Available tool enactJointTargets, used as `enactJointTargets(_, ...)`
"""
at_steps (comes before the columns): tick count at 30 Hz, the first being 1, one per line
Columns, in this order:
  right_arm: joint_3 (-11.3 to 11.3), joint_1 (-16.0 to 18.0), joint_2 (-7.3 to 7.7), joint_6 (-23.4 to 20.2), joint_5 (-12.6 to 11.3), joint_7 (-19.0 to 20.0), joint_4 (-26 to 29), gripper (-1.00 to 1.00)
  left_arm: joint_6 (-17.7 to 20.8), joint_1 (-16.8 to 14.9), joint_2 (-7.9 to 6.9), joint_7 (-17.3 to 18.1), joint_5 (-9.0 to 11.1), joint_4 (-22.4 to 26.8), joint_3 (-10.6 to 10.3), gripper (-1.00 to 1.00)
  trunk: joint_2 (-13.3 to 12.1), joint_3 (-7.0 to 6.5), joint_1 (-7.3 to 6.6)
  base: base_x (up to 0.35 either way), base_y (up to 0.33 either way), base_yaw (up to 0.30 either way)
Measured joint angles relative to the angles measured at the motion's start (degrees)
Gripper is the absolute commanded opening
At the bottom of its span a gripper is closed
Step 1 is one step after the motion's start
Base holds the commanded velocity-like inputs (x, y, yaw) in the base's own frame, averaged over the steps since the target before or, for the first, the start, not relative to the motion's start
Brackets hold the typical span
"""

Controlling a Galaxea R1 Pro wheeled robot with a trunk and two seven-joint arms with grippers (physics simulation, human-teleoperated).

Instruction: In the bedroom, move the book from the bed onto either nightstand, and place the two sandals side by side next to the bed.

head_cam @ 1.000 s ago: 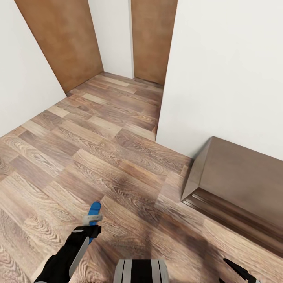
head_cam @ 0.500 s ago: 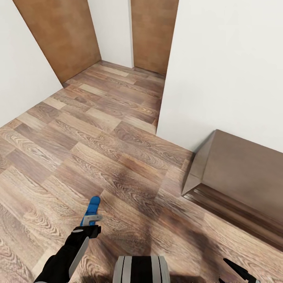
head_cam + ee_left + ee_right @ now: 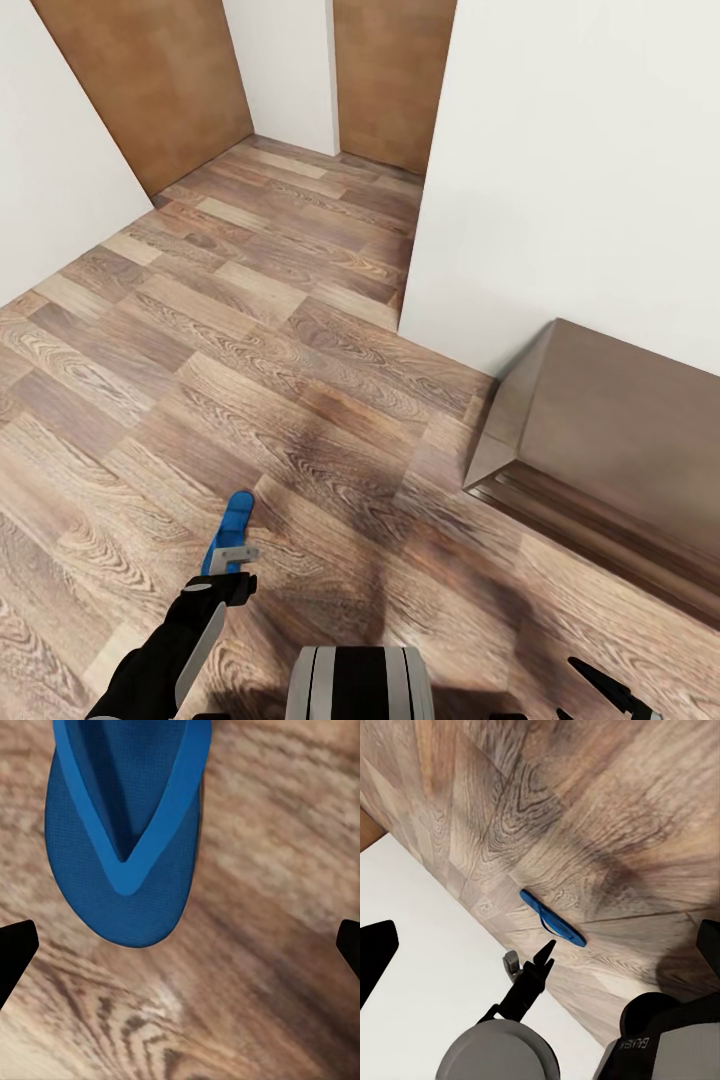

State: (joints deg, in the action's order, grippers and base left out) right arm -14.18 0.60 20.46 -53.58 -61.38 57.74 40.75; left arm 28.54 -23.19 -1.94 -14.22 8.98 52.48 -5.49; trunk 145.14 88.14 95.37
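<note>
Here, head view: L arm enters at 7 o'clock, black w/ grey panel; left gripper (image 3: 232, 560) sits at the toe end of a blue sandal (image 3: 232, 525) that stretches away toward 12 o'clock over the wood-plank floor (image 3: 250, 330). Whether the sandal is pinched or merely lies beyond the tips cannot be told from this angle.

Left wrist view: sandal (image 3: 124, 825) seen strap-side up, V-strap visible, toe end rounded, over plank floor (image 3: 247, 975). The two dark fingertips (image 3: 13, 949) show at opposite edges of the frame, spread wide, well apart from the sandal: fingers open, nothing between them.

Right wrist view: same sandal (image 3: 553, 919) seen edge-on as a thin blue strip just above the floor, w/ left gripper (image 3: 544, 951) beside its strap; grey robot trunk parts in the foreground. Dark shapes at both frame edges are the right gripper's fingertips (image 3: 375, 952), set wide apart, empty.

Head view, 3 o'clock: dark-brown wooden furniture (image 3: 610, 450) against white wall (image 3: 580, 170). At 11–12 o'clock, two brown doors (image 3: 150, 80).
</note>
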Motion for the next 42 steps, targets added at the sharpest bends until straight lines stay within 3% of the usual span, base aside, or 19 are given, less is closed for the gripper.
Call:
enactJointTargets(13, 0.0, 0.0, 0.01, 0.01, 0.0, 0.01, 0.02, 1.0, 0.12, 0.0, -1.44, 0.35, 0.0, 0.0, -0.07, 1.0, 0.0, 0.0, 0.0, 0.0, 0.0, 0.0)
enactJointTargets(42, 0.0, 0.0, 0.02, 0.02, 0.0, 0.03, 0.01, 1.0, 0.0, 0.0, -1.41, 0.08, 0.0, 0.0, -0.04, 1.0, 0.0, 0.0, 0.0, 0.103, 0.0, 0.0)
